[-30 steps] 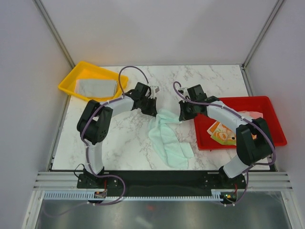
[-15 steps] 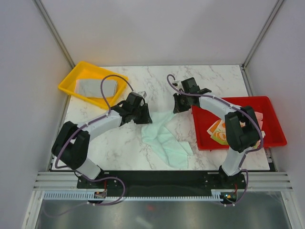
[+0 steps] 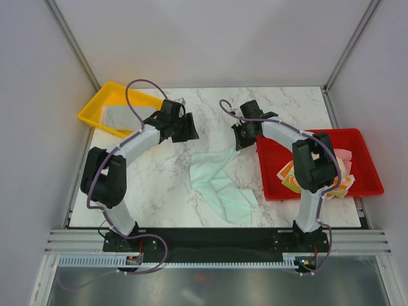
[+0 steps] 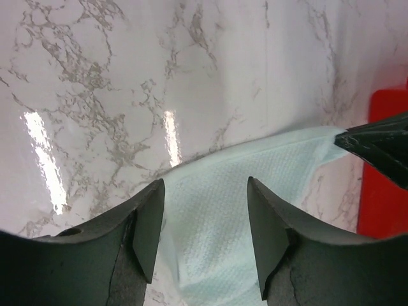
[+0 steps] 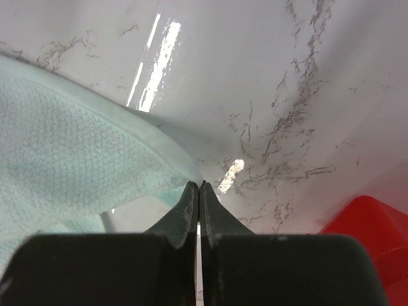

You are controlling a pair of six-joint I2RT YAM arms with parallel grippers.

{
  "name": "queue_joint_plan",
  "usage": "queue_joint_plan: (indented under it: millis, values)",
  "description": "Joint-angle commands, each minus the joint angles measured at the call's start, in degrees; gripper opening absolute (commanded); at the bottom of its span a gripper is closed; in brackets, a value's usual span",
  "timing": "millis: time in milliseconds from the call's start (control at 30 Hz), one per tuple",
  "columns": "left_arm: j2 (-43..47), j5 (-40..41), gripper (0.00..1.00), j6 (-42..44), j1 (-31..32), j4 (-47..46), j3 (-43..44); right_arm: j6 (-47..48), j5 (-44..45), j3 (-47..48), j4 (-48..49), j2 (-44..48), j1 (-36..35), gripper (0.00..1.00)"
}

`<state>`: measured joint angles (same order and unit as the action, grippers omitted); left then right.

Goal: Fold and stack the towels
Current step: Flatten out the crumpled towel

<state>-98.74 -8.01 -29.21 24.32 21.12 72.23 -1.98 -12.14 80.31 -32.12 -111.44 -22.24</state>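
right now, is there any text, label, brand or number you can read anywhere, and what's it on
None readable.
The printed towel in the red tray shows only orange shapes, no letters that can be made out.
The mint towel and the yellow tray carry no visible markings.

Tabletop [image 3: 159, 185]: gleaming smooth and glossy, carrying grey marble-look veining, throwing back bright lamp glare.
Mint towel [image 5: 64, 146]: lying as soft matt cloth, showing a fine waffle weave.
Left gripper [image 4: 204, 191], right gripper [image 5: 198, 191]: looking like matt black hard plastic, faintly grainy.
Red tray [image 3: 306, 132], yellow tray [image 3: 89, 116]: looking like smooth, slightly shiny plastic.
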Motion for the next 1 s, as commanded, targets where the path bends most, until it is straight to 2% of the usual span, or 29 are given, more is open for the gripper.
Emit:
queue_joint_plan:
  millis: [0, 233, 633, 767, 833, 933, 967]
  values:
    - [-4.9, -1.7, 0.61, 5.0, 0.5, 2.4, 1.3, 1.5, 0.4, 2.1, -0.8, -0.3, 0.2, 0.0]
    - [-9.5, -1.4, 0.61, 4.2, 2.5, 1.7, -0.7, 1.5, 1.1, 0.8, -0.8, 0.2, 0.3, 0.0]
    - [-11.2, 9.1, 0.61, 3.7, 3.3, 0.8, -2.3, 1.4, 1.4, -0.2, -0.8, 1.1, 0.3, 0.0]
    - [-13.4, 6.7, 0.55, 3.4, 3.4, 0.4, -1.2, 1.4, 1.0, -0.4, -0.3, 1.3, 0.3, 0.0]
    - [-14.1, 5.6, 0.43, 3.2, 3.5, 0.5, -0.9, 1.4, 0.8, -0.9, -0.1, 1.3, 0.2, 0.0]
    - [-14.9, 4.6, 0.38, 3.0, 3.6, 0.2, -0.7, 1.4, 0.5, -1.0, 0.0, 1.5, 0.2, 0.0]
    - [-15.1, 4.0, 0.32, 2.8, 3.6, 0.3, -0.6, 1.5, 0.5, -1.2, 0.4, 1.6, 0.2, 0.0]
